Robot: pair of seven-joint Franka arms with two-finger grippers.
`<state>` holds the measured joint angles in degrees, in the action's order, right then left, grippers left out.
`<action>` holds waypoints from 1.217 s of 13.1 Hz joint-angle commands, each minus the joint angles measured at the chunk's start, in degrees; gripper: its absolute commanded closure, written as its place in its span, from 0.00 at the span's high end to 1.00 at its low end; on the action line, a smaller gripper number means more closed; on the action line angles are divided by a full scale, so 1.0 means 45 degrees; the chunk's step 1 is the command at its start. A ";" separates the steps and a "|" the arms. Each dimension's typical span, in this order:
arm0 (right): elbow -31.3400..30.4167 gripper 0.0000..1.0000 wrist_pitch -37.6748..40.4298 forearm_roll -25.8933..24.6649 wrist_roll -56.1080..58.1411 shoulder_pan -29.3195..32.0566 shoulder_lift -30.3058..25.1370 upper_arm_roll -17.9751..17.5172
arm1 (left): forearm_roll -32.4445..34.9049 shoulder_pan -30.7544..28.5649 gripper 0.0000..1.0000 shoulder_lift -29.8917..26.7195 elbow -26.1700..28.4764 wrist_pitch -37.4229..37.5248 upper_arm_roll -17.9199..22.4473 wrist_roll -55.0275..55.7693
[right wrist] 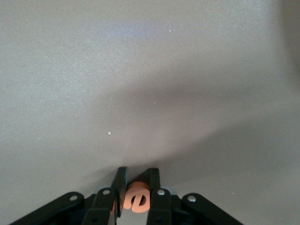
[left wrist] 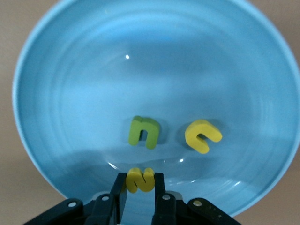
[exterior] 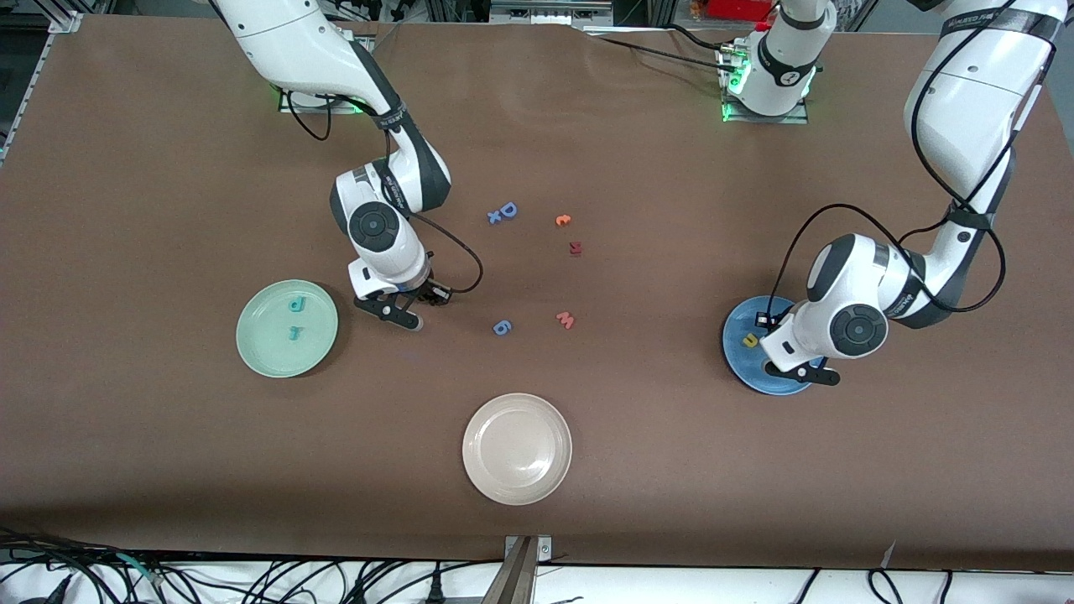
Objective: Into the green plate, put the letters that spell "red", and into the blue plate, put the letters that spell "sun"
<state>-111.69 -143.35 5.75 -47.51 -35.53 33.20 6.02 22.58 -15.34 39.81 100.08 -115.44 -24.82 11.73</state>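
The green plate (exterior: 262, 352) holds a teal d (exterior: 297, 304) and a teal r (exterior: 294, 333). My right gripper (exterior: 415, 319) hangs low over bare table beside that plate, toward the table's middle. In the right wrist view it (right wrist: 137, 174) is shut on the orange e (right wrist: 137, 198). My left gripper (exterior: 810, 373) is over the blue plate (exterior: 745, 367). In the left wrist view it (left wrist: 140, 177) is shut on the yellow s (left wrist: 140, 181). In the blue plate (left wrist: 140, 70) lie the green n (left wrist: 144, 131) and the yellow u (left wrist: 203, 136). The front view shows only the u (exterior: 749, 341); the arm hides the n.
Loose letters lie mid-table: a blue capital D (exterior: 507, 210) with a small blue x (exterior: 494, 217), an orange c-like letter (exterior: 562, 221), a dark red one (exterior: 575, 247), a pink w (exterior: 565, 320) and a blue one (exterior: 502, 327). A beige-white plate (exterior: 517, 449) lies nearest the front camera.
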 commanded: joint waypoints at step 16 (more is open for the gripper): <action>0.0172 0.59 0.1601 0.0148 -0.1844 -0.0072 -0.0796 -0.0849 | -0.1716 0.0032 1.00 -0.3919 -0.5619 0.6903 -0.2023 0.0069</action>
<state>-110.01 -137.25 5.75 -54.13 -35.66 31.19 2.87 15.82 -14.79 26.00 75.51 -86.46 -34.22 12.23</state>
